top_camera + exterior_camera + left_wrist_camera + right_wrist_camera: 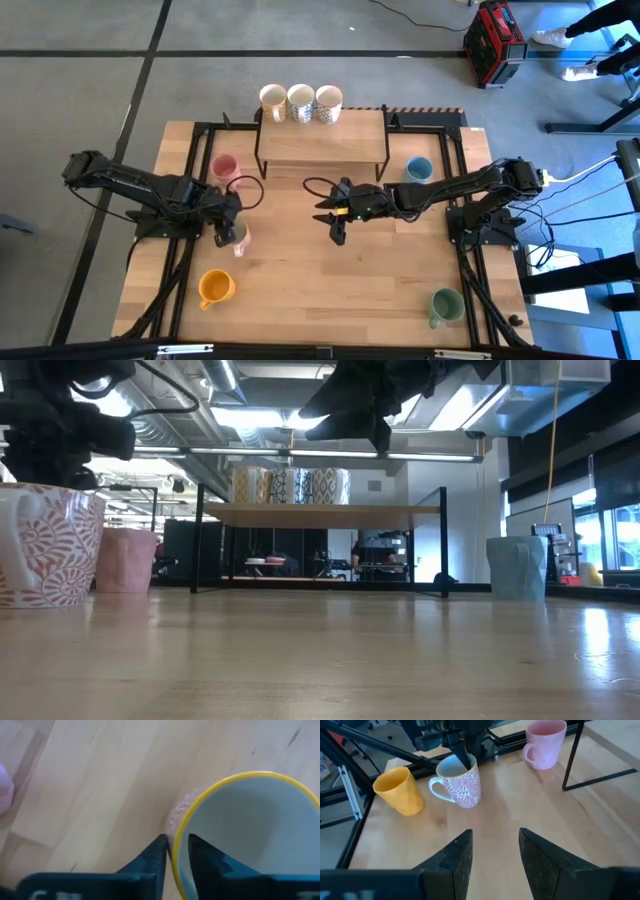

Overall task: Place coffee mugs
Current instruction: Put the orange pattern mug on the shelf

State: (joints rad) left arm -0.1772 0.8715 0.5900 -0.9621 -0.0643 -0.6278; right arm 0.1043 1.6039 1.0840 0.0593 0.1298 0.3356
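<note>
A white mug with a red leaf pattern and a yellow rim (457,782) stands on the table left of centre (240,238), with my left gripper (175,851) shut on its rim. My right gripper (495,845) hovers open above the table's middle (335,225), pointing toward that mug. Three patterned white mugs (300,101) stand on top of the shelf at the far edge. On the table stand a pink mug (225,167), a light blue mug (418,170), an orange mug (215,288) and a green mug (445,305). My left gripper pinches the patterned mug's rim (179,840), with one finger (202,857) inside the mug and one (157,855) outside against its wall. The fingers come from above, pointing down (465,760), on the side away from the handle (436,790). The mug stands upright on the table (45,545).
The black-framed wooden shelf (320,140) stands at the far middle, and its legs (572,755) reach down beside the pink mug. Black rails (175,270) run along the table's left and right sides. Bare wood lies at the centre and near edge (330,290).
</note>
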